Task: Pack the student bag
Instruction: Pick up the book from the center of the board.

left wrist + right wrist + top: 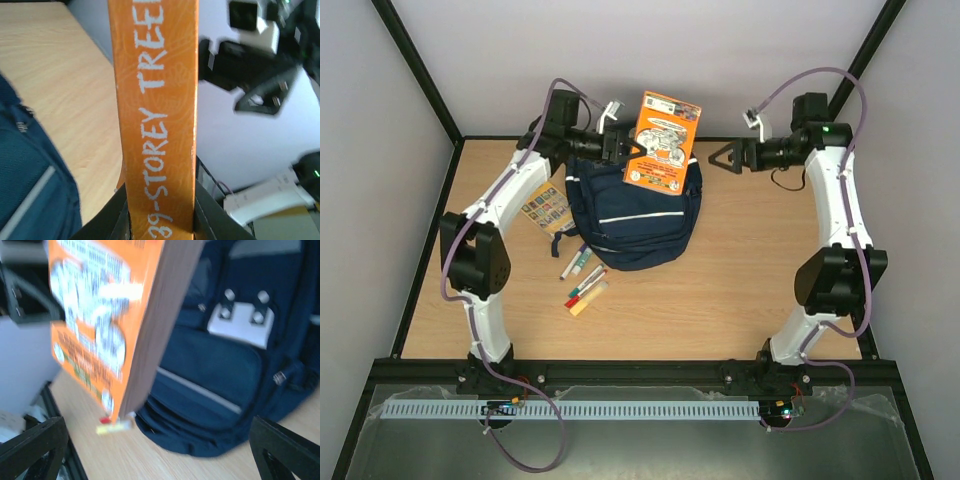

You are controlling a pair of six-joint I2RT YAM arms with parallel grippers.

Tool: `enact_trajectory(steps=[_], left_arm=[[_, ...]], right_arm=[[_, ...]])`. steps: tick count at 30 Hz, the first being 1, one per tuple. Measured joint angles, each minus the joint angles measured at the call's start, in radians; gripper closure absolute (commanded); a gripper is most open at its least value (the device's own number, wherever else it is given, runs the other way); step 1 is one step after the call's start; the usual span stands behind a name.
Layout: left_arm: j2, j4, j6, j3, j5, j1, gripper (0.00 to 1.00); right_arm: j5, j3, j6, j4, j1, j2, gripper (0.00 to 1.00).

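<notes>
The student bag (638, 218), navy with white stripes, lies flat on the table at the back centre. Above its top end hangs an orange paperback book (662, 140), held upright, with my left gripper (620, 148) shut on it. In the left wrist view the book's spine (155, 115) fills the space between the two black fingers (112, 215), and the bag (27, 175) lies at lower left. My right gripper (726, 157) stands wide open to the right of the book and apart from it. The right wrist view shows the book (100, 325) in front of the bag (225, 360).
Several markers (583, 281) lie on the table in front of the bag's left side. A small yellowish picture card (547, 208) lies to the left of the bag. Black frame posts and walls border the table.
</notes>
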Motion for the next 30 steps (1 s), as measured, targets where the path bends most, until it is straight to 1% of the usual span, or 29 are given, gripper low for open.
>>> enact_trajectory(steps=[3,6,13,18,23,30], left_arm=[[-0.029,-0.048,0.08,0.001,0.068,-0.013,0.95],[-0.055,-0.094,0.132,0.008,0.144,-0.015,0.97],[-0.063,-0.134,0.163,0.023,0.26,0.031,0.97],[-0.063,-0.215,0.218,0.027,0.309,0.053,0.98],[-0.063,-0.225,0.224,0.027,0.304,0.06,0.98],[-0.065,-0.158,0.119,-0.027,0.203,0.063,0.98]], right_arm=[[-0.102,0.064,0.1,0.077,0.013,0.045,0.01],[-0.165,0.09,0.187,0.149,0.06,0.087,0.01],[-0.216,0.094,0.328,0.242,0.223,0.118,0.01],[-0.256,0.077,0.404,0.289,0.28,0.118,0.0],[-0.285,0.066,0.523,0.357,0.292,0.117,0.05],[-0.288,-0.021,0.632,0.444,0.292,0.075,0.09]])
